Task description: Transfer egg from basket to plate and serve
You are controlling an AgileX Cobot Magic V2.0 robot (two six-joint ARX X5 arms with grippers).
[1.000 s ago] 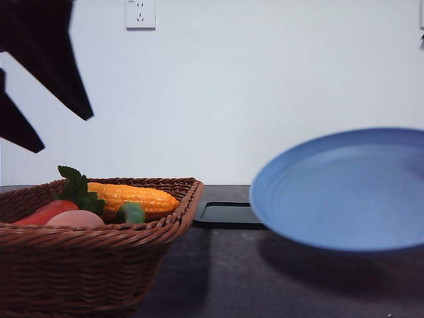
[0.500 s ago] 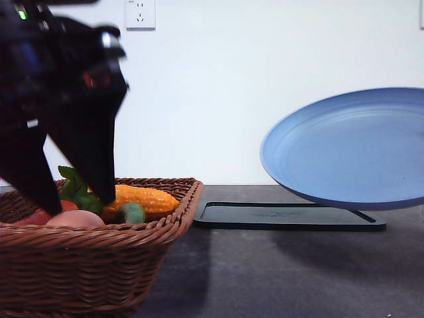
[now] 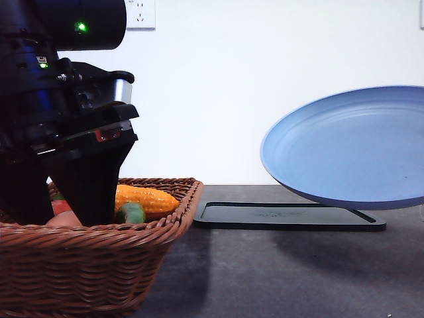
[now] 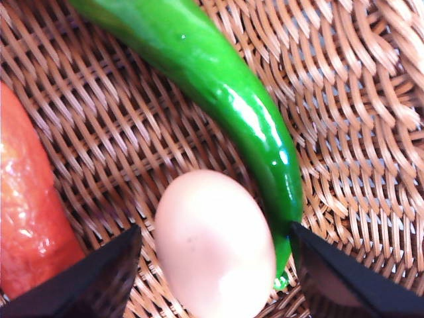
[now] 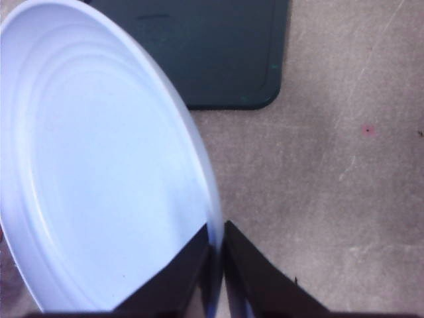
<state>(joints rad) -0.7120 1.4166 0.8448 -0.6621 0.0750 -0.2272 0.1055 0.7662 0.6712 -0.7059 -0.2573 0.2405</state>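
Two steps left, none done: grab, then serve. My left gripper [image 4: 212, 265] is spread wide around the egg [image 4: 215, 245], which lies in the basket [image 3: 93, 265], not clamped. Green pepper [image 4: 225, 99] touches the egg and crowds one finger; carrot [image 4: 26, 212] just beside. Right gripper [image 5: 215, 255] pinches the plate [image 3: 351, 149] rim, held above the table in front of the black tray [image 3: 285, 216].

A yellow-orange ear of corn [image 3: 147, 198] lies toward the far right corner of its woven container, a small green vegetable end [image 3: 132, 212] just in front of it. A long glossy green chili pepper [image 4: 225, 99] and an orange-red carrot [image 4: 30, 205] rest on the weave. A flat black rectangular tray [image 3: 288, 216] lies near the table's far edge. A white wall socket [image 3: 140, 13] sits high on the wall.
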